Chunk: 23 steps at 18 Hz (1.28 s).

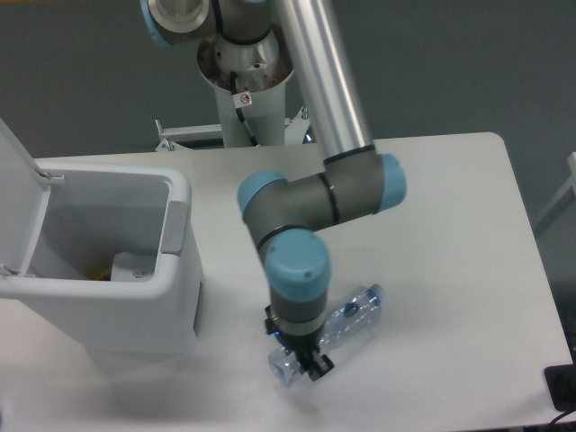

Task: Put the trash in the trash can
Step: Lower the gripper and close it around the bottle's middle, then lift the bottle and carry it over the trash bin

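Arm folded low over the front part of the tabletop, wrist pointing straight down. The gripper sits at the base end of the crushed bottle, its fingers closed around that end; the clear plastic shows on both sides of the dark fingertips. I judge this a hold on the bottle, taken at the end rather than the middle, probably because the flattened base gives the jaws something narrow to pinch.

Bottle lies slanted, blue cap pointing away toward the right back, base toward the front edge. Whether it is touching the tabletop or just off it I cannot tell from this view.

Trash can stands at the left side of the tabletop, lid tipped up and back to the left so the mouth is open toward the arm. Something yellowish lies in the bottom of it, too small to name. The paper wrapper is not visible anywhere on the tabletop.

Judgement: the grasp is made, and the lift and carry to the can, well apart to the left, are not yet done. The bin's near wall is tall, so the bottle needs height before crossing.
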Each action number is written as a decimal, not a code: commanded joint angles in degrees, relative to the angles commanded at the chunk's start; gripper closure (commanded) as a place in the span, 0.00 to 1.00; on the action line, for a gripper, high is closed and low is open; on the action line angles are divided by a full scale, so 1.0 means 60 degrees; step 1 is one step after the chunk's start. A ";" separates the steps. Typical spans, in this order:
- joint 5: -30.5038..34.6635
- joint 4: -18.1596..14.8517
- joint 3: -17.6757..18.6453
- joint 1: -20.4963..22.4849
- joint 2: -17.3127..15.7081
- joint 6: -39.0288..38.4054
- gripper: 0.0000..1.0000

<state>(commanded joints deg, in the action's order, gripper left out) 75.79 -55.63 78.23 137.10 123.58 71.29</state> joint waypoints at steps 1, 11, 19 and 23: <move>-0.0469 -0.0160 -0.0117 0.0060 0.0014 -0.0378 0.70; -0.5349 -0.0235 -0.1245 0.0968 -0.0058 -0.2857 0.72; -0.8717 -0.0220 -0.1334 0.1423 -0.1610 -0.3427 0.71; -0.8999 -0.0205 -0.1172 0.1233 -0.2358 -0.3619 0.71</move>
<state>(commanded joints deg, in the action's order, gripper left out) 21.80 -56.87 71.19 144.50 109.43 49.57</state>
